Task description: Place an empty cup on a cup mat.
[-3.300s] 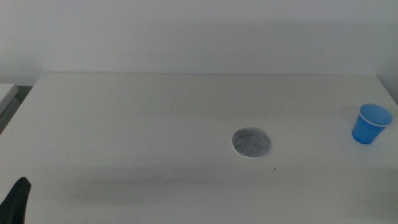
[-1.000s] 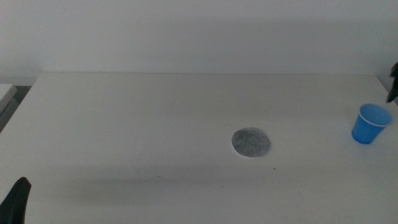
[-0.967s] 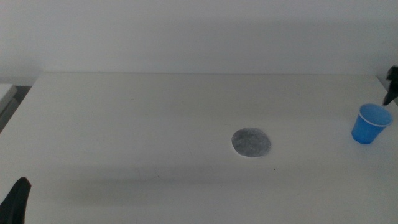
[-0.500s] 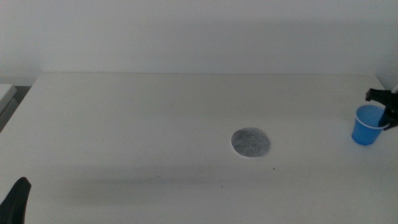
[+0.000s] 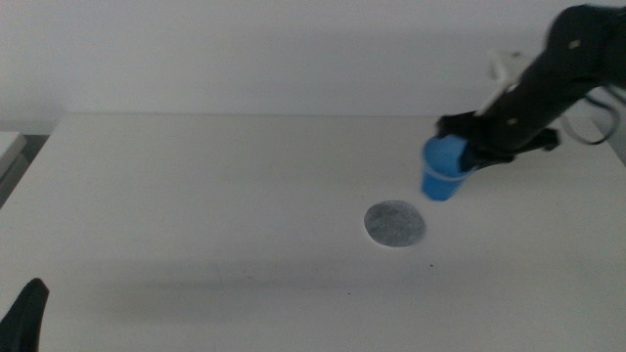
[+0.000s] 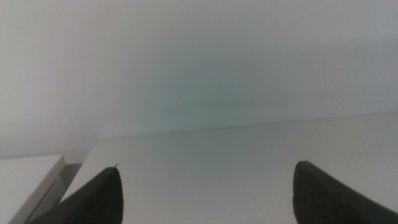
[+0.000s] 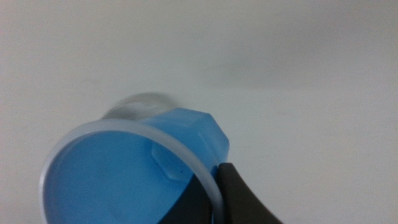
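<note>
blue cup held in the air beside the grey mat

the right gripper (image 5: 468, 154) reaches in from the right side of the table (image 5: 196, 196) and is clamped on the cup (image 5: 442, 168), pinching its wall at the rim. in the right wrist view one dark jaw lies against the outside of the cup (image 7: 134, 171) and something dark shows just inside the pale rim, so the wall sits between the two. the cup is tilted a little, its wider mouth toward the gripper and its narrower base away from it. its inside looks empty.

the landmark here is the cup mat (image 5: 395, 224), a flat mottled grey disc lying on the white table. in the middle view the cup is up and to the right of the mat, near it but not over it; a strip of bare table shows between the cup's base and the mat's edge. the cup appears lifted clear of the table. in the right wrist view a blurred grey patch past the cup's far side may be the mat (image 7: 140, 106).

the left gripper (image 6: 205, 196) waits well away from the mat, at the near left corner of the table, where only a dark tip shows in the middle view. its jaws stand wide apart with nothing between them, only bare table and wall beyond.
</note>
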You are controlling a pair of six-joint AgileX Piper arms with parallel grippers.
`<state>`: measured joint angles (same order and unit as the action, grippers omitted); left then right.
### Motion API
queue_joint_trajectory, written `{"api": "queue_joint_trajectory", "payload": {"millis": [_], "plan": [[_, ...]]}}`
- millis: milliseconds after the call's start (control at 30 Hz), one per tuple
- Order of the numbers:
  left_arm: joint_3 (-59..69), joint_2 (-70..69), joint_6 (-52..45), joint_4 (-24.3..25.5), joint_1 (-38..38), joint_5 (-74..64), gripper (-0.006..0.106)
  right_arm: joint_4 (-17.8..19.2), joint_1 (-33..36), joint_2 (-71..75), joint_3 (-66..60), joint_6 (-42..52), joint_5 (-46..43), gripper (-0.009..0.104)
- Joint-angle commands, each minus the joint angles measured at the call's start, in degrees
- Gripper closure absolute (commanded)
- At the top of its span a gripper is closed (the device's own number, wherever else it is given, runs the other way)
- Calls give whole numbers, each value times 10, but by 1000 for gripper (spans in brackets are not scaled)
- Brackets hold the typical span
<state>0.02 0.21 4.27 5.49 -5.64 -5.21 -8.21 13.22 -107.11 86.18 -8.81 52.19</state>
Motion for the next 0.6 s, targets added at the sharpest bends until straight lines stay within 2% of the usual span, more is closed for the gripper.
{"api": "queue_joint_trajectory", "payload": {"millis": [0,233,567], "plan": [[0,-2,2,-4,-2,3,7,4,28,-10,1,-13,-12,97],[0,-2,2,-4,-2,3,7,5,87,-30,1,-15,-40,97],[0,-2,2,-4,-2,3,7,13,91,-59,1,-19,-42,97]]}}
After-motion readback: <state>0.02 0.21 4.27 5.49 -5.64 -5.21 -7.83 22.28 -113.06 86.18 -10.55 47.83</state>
